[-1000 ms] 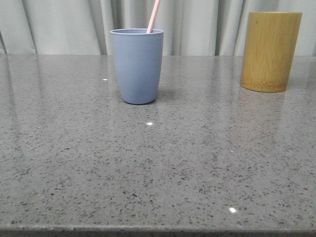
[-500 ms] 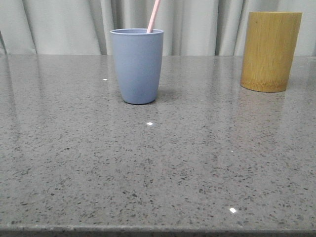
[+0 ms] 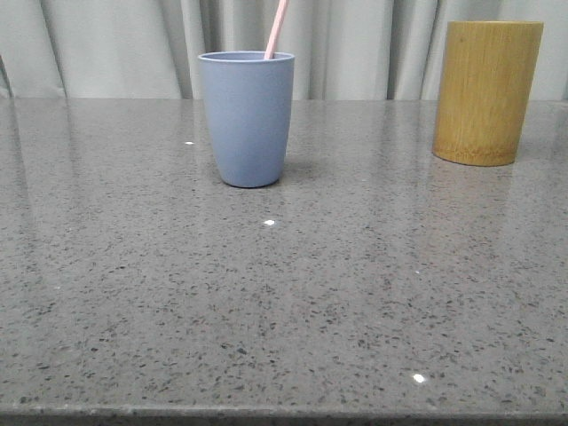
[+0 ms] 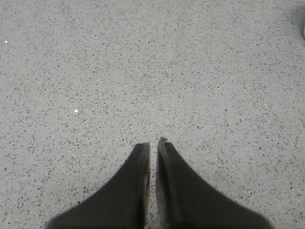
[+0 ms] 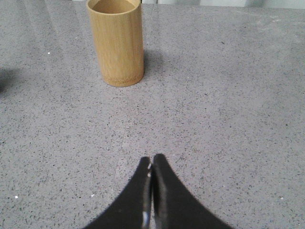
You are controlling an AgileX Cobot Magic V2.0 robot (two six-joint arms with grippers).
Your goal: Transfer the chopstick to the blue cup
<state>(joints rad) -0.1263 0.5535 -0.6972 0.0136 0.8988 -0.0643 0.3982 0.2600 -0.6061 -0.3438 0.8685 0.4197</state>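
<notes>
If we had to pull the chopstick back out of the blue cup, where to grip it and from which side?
Probably the exposed shaft of the chopstick above the rim of the blue cup, coming from above. Only that part sticks out; the rest sits inside the cup. It leans toward the robot's right, so tilt the hand to match. Both the left hand and the right hand are shut and empty.

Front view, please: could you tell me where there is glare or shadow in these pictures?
Front view: small bright glints on the table, faint reflections below the blue cup. Right wrist view: the bamboo cup casts a soft shadow beside it; the right hand looks dark.
</notes>
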